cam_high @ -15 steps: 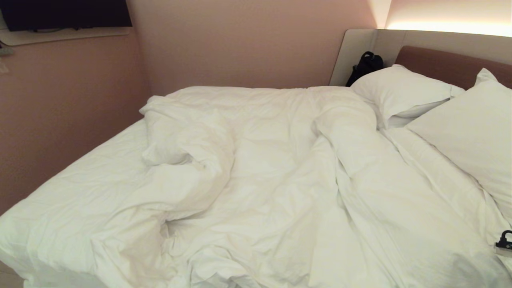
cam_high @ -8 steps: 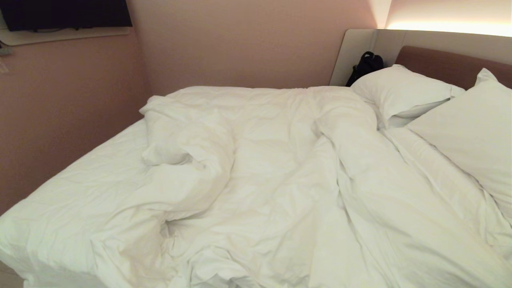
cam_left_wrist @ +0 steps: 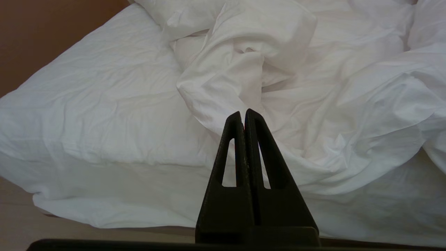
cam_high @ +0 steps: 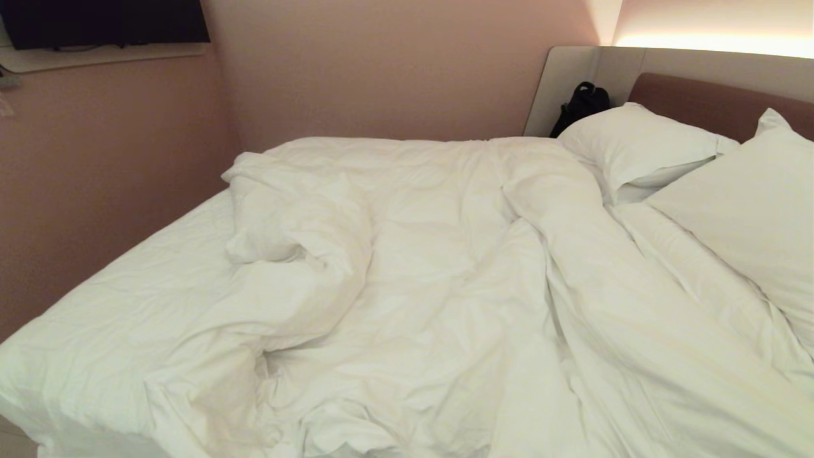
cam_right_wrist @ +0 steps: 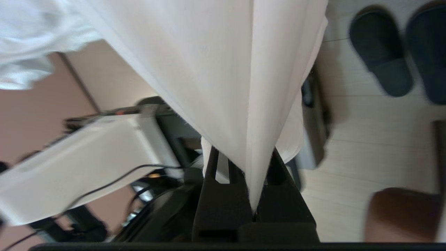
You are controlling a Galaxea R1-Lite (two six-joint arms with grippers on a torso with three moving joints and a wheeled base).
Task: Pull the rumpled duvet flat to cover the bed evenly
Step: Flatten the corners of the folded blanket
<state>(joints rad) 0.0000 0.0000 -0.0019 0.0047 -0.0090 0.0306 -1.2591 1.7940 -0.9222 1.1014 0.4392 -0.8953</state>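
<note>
Rumpled white duvet (cam_high: 445, 286) heaped across bed (cam_high: 114, 299), bare fitted sheet (cam_high: 127, 292) at left, two pillows (cam_high: 636, 149) by brown headboard (cam_high: 718, 102)

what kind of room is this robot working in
Most likely a hotel room or bedroom: a double bed with a rumpled white duvet, two pillows against a padded headboard, a wall-mounted TV, and slippers on the floor.

Two pillows (cam_high: 642, 149), a black bag (cam_high: 580, 105), dark slippers (cam_right_wrist: 381, 52).
</note>
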